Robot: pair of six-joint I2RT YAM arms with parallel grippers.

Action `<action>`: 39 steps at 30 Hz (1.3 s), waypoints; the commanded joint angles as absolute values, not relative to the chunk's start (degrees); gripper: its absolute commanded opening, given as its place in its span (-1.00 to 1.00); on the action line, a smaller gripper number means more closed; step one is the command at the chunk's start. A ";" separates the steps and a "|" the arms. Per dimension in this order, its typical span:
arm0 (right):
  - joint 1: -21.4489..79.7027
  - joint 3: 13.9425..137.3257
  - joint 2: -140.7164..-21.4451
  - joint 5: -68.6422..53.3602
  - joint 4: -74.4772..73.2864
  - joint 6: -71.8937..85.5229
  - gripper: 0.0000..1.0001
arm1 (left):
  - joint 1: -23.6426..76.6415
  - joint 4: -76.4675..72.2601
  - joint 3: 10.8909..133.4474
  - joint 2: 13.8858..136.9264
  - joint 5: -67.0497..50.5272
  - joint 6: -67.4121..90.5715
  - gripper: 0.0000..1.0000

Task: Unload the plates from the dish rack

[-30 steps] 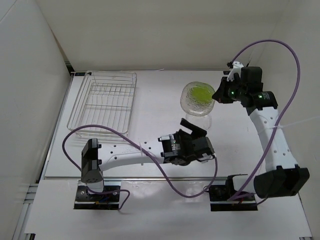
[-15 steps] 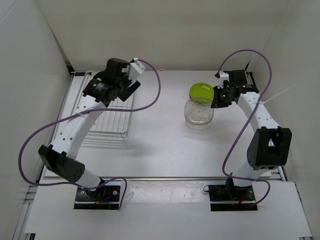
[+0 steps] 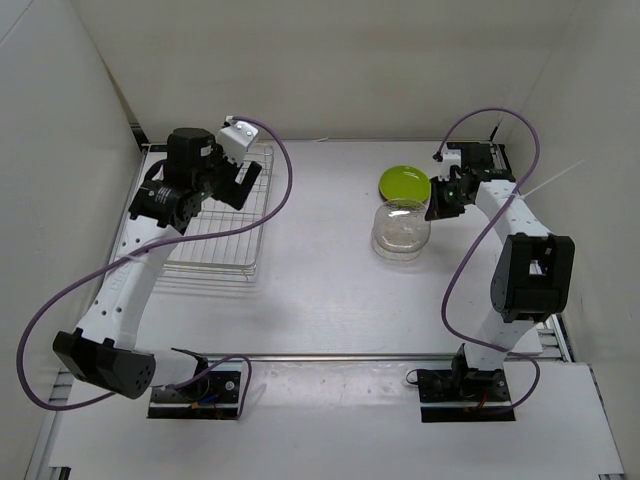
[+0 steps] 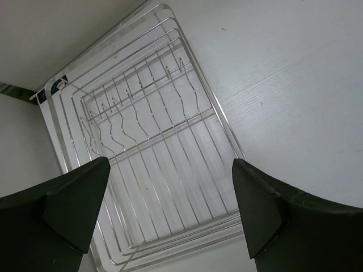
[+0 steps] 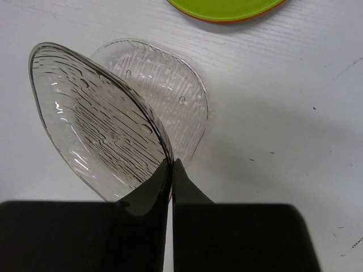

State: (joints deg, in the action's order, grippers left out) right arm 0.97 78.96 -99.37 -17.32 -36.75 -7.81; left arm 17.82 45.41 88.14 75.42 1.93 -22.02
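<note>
The dish rack [image 3: 212, 245] [image 4: 153, 141], a silver wire basket at the far left, holds no plates. My left gripper [image 3: 240, 184] [image 4: 170, 209] hangs open above it, fingers [image 4: 74, 204] wide apart. My right gripper [image 3: 441, 200] [image 5: 171, 165] is shut on the rim of the clear glassy plate [image 3: 402, 228] [image 5: 96, 116], which is tilted just above the table. Behind it the lime green plate [image 3: 404, 182] [image 5: 227, 8] lies flat, an orange plate's rim [image 5: 241, 20] showing under it.
A pale glassy patch [image 5: 170, 90] lies on the table under the held plate; whether it is a shadow I cannot tell. White walls close in on the left, back and right. Purple cables loop off both arms.
My left arm has swung from the near middle of the table up over the rack. The clear plate has come from above the green plate towards the near side, still held.
</note>
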 commanded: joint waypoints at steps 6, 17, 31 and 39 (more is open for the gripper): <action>0.97 79.54 -100.99 -20.39 -33.57 -6.33 -1.00 | 16.79 43.24 85.96 70.85 -2.81 -19.34 1.00; 0.97 78.49 -103.71 -19.16 -33.05 -6.33 -1.00 | 16.26 42.71 84.20 69.79 -3.34 -18.81 1.00; 0.97 79.01 -106.00 -17.40 -33.05 -5.81 -0.98 | 16.26 41.66 82.00 68.73 -4.39 -18.81 1.00; 0.97 79.01 -107.14 -17.40 -33.05 -5.80 -0.93 | 16.26 41.66 81.47 68.73 -4.92 -18.81 1.00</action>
State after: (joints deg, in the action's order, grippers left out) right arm 1.02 78.85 -106.45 -17.26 -34.48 -6.15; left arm 16.60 42.35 81.87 70.72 -3.49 -19.40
